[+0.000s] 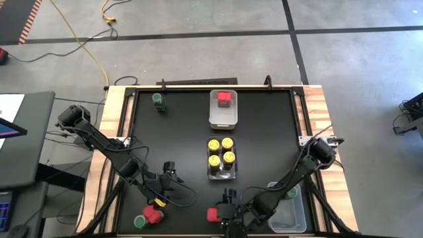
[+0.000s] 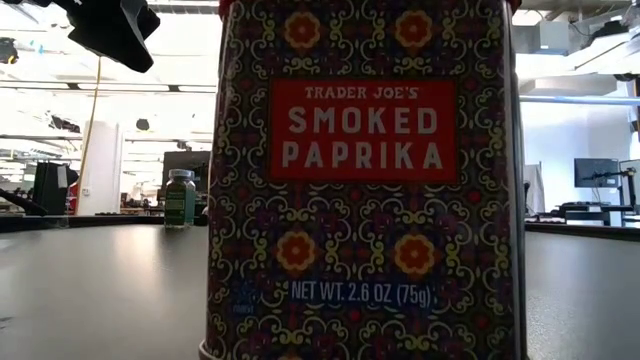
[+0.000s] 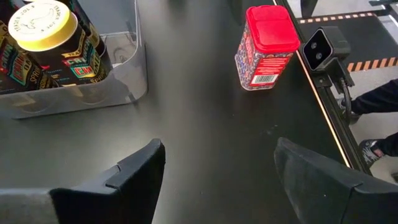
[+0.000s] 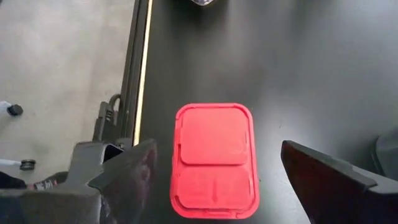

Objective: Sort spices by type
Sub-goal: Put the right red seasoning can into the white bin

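A red square-topped spice tin (image 1: 213,213) stands upright near the table's near edge and fills the low view (image 2: 360,180). My right gripper (image 4: 216,163) hovers over it, open, a finger on each side of the red lid (image 4: 214,158) and touching nothing. My left gripper (image 3: 217,174) is part open and well above bare table, left of that tin (image 3: 266,46). One bin (image 1: 221,173) holds several yellow-lidded jars (image 1: 221,151), and another bin (image 1: 222,120) holds a red tin (image 1: 225,99). A green-lidded jar (image 1: 158,100) stands at the far left.
Another red tin (image 1: 153,213) and a green-lidded jar (image 1: 141,221) stand at the near left, beside my left arm. A clear bin (image 1: 291,215) sits at the near right with a green lid (image 1: 291,193) in it. The low camera (image 3: 320,50) sits at the near edge.
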